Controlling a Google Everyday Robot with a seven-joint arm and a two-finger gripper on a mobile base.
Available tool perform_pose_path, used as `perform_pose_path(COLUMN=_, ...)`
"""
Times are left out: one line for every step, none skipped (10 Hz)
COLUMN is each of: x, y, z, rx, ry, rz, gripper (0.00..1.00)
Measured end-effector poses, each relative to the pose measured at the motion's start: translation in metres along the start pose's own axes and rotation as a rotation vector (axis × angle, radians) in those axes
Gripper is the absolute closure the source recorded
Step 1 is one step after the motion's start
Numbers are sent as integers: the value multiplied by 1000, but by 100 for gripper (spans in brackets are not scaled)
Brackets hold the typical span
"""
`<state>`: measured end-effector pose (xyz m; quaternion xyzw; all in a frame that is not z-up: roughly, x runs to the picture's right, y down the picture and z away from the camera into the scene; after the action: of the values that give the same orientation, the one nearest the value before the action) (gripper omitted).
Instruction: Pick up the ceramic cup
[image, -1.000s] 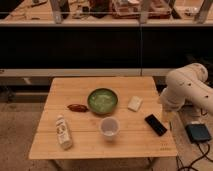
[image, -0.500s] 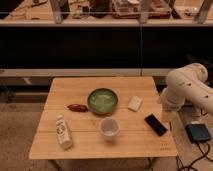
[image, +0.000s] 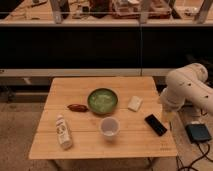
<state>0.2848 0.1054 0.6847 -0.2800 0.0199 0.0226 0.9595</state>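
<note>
The ceramic cup (image: 109, 127) is small, round and pale, and stands upright on the wooden table (image: 100, 147), front of centre, just in front of the green bowl (image: 102, 100). My white arm (image: 187, 90) hangs at the table's right side. My gripper (image: 166, 118) is at the arm's lower end by the table's right edge, well to the right of the cup and apart from it. It holds nothing that I can see.
A white labelled bottle (image: 63, 132) lies at the front left. A brown oblong object (image: 77, 107) lies left of the bowl. A white block (image: 134, 103) sits right of the bowl. A black flat object (image: 156, 125) lies near my gripper. A dark box (image: 199, 133) is on the floor at right.
</note>
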Motion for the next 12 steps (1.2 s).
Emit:
perform_pose_path(x=0, y=0, z=0, rx=0, ry=0, rz=0, gripper=35)
perform_pose_path(x=0, y=0, z=0, rx=0, ry=0, rz=1, gripper=35)
perform_pose_path(x=-1, y=0, z=0, rx=1, ry=-2, rz=-1, gripper=35)
perform_pose_path(x=-4, y=0, z=0, rx=5, ry=-10, rz=-11, gripper=35)
perform_pose_path(x=-12, y=1, z=-2, rx=11, ry=-28, rz=-34, gripper=35)
perform_pose_path(x=-33, y=4, z=-6, rx=23, ry=-73, rz=-91, gripper=35)
perform_pose_path(x=-61, y=9, z=-13, rx=40, ry=-128, rz=-168, gripper=35)
perform_pose_path(x=-86, y=15, z=-20, rx=53, ry=-175, rz=-237, gripper=35)
perform_pose_path(x=-96, y=17, z=-24, rx=62, ry=-193, rz=-267, gripper=35)
perform_pose_path(x=-101, y=18, z=-25, rx=66, ry=-202, rz=-281, gripper=35)
perform_pose_path(x=-101, y=18, z=-26, rx=66, ry=-202, rz=-280, gripper=35)
perform_pose_path(x=-101, y=18, z=-26, rx=66, ry=-202, rz=-280, gripper=35)
